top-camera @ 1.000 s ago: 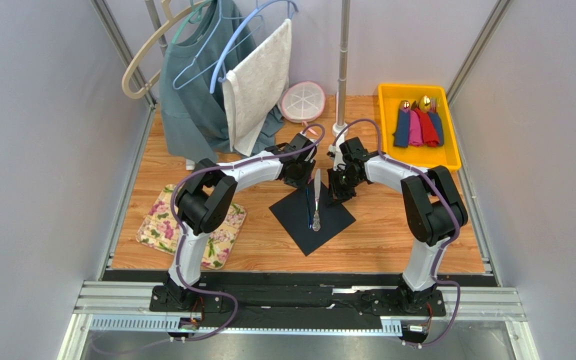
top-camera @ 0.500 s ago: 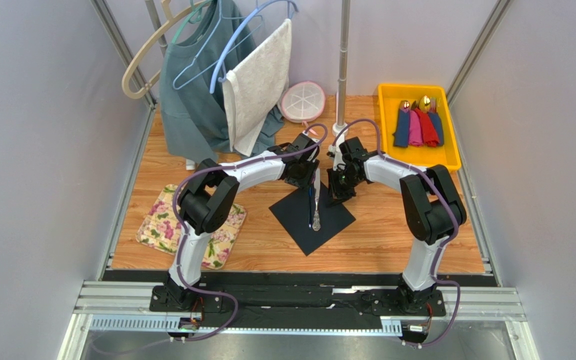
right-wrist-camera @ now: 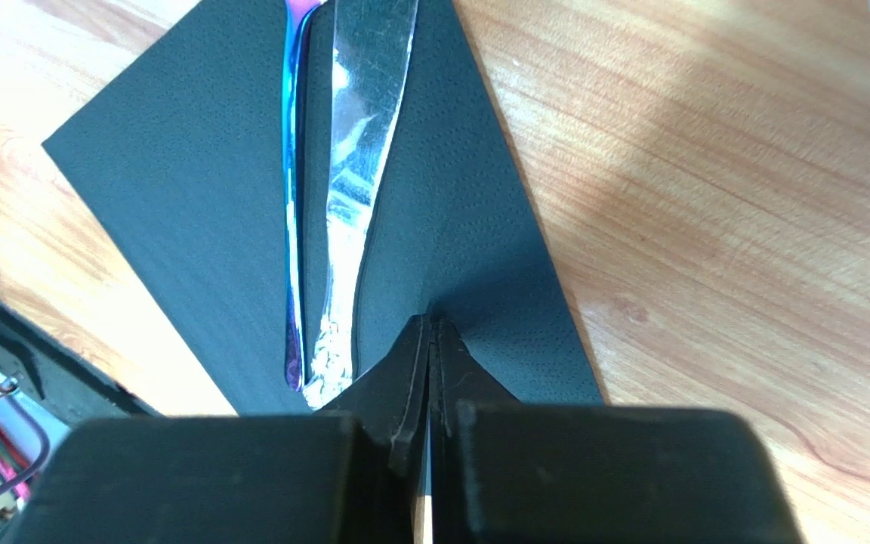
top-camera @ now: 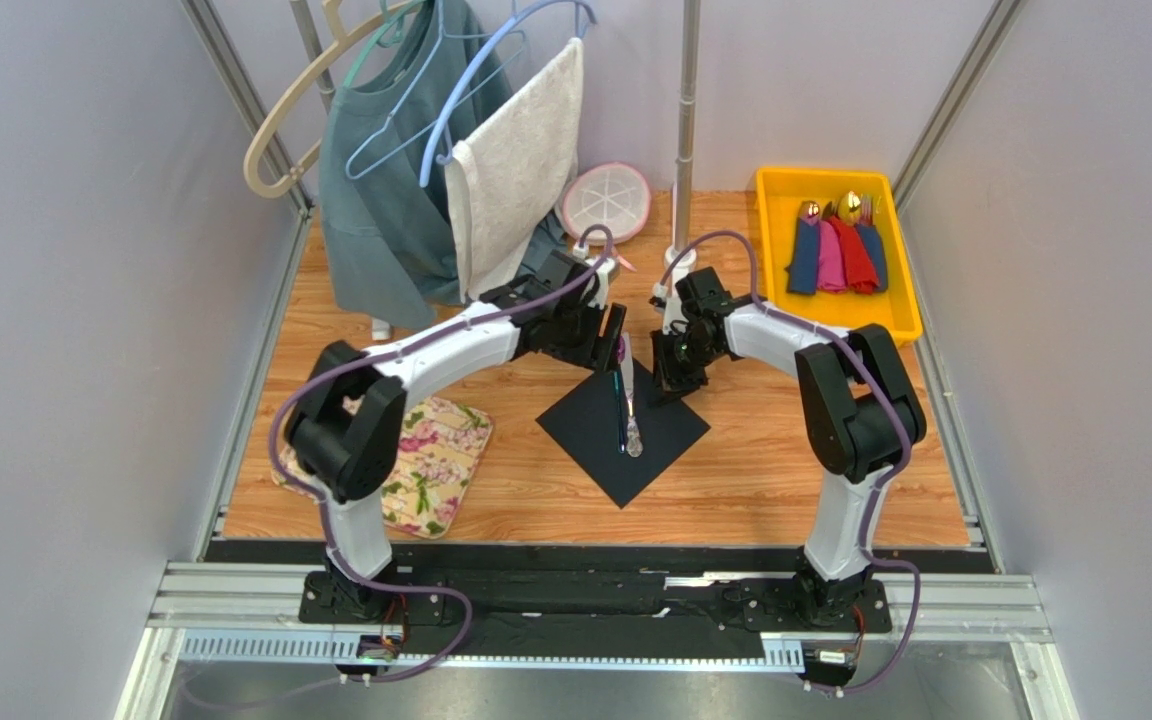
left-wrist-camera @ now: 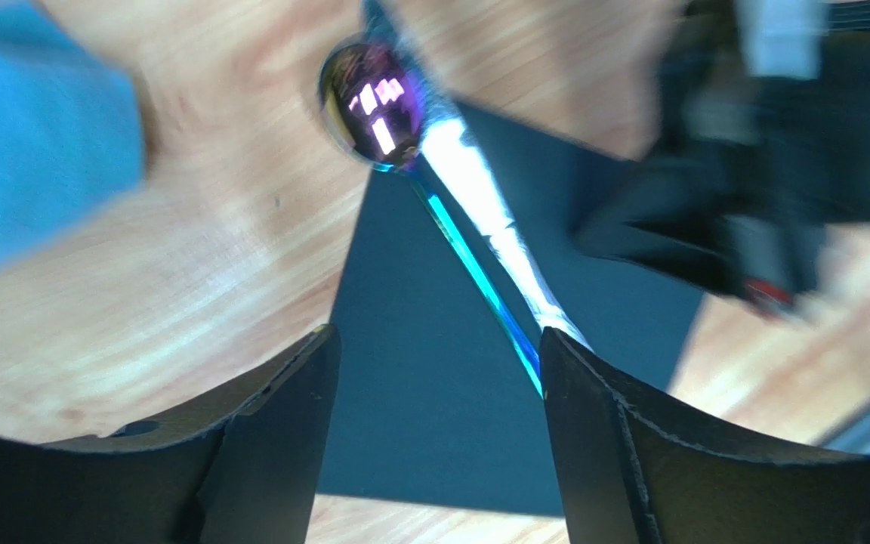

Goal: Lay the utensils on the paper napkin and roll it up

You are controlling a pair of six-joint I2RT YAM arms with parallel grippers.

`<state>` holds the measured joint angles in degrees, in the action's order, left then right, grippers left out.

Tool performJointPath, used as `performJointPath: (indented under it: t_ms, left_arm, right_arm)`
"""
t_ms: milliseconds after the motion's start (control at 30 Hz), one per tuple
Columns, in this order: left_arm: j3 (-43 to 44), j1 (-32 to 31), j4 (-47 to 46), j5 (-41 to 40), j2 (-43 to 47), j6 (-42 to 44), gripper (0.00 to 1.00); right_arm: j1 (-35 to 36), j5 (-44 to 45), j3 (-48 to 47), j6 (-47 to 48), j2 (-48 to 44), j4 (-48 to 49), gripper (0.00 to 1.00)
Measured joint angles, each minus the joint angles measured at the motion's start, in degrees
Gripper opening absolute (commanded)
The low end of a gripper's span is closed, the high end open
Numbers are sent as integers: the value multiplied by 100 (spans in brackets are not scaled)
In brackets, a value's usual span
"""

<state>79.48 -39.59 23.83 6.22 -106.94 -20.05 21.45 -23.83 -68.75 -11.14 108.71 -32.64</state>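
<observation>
The utensils (top-camera: pixel 627 413) (an iridescent spoon (left-wrist-camera: pixel 374 104) and a silvery piece (right-wrist-camera: pixel 362 125)) are lying on the black paper napkin (top-camera: pixel 582 425) mid-frame. Rolling seems to be starting: the right gripper (right-wrist-camera: pixel 428 340) is resting on the napkin just inside its upper-right edge, jaws together, while the left gripper (left-wrist-camera: pixel 437 346) is hovering, jaws apart.

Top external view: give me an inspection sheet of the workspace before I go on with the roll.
Surface: wooden table; no damage seen.
Job's things: black paper napkin set as a diamond; spoon and knife lie side by side along its middle.
Clutter: floral mat at left; yellow tray with wrapped cutlery at far right; round pink-rimmed dish, hung shirt and towel at back.
Grippers: left gripper open over the spoon; right gripper shut, resting on the napkin just inside its edge.
Cables: purple cables run along both arms.
Surroundings: grey walls, metal pole.
</observation>
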Motion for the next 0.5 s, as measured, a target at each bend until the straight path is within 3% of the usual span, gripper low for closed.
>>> performJointPath:
  t_ms: [133,333,500]
  left_arm:
    - [-343,59,-125,417,940,470,72]
    - [-1596,-28,-186,1292,2568,2068,67]
    - [-2540,-960,-221,1543,3480,3724,62]
  right_arm:
    - [-46,-205,9,-13,-42,-11,5]
    - [-109,-752,125,-76,-737,-81,6]
    - [-181,-1152,291,-107,-1165,-57,0]
